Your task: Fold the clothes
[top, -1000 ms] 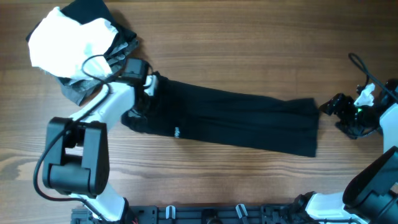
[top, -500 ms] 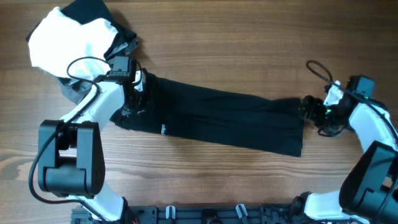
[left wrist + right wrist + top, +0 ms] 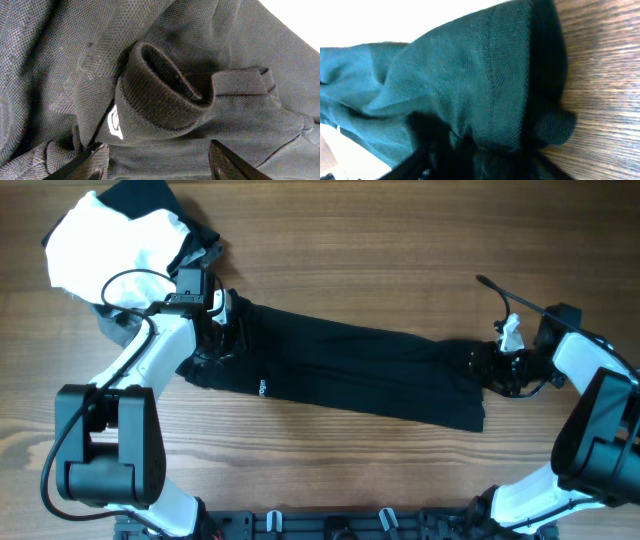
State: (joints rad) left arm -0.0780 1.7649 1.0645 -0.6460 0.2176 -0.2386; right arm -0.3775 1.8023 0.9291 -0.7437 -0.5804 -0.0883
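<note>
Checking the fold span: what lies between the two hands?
In the overhead view, only the black shirt, a long band running from left hand to right hand.

From above the light is bright, even and soft, with only faint shadows on the table (image 3: 400, 240). The white cloth (image 3: 110, 245) is nearly blown out, and the black shirt (image 3: 360, 370) reads as a flat dark mass. The left wrist view is sharp, its weave crisp, with white glare top right. The right wrist view tints the fabric greenish, is washed out along its top and murky below.
</note>
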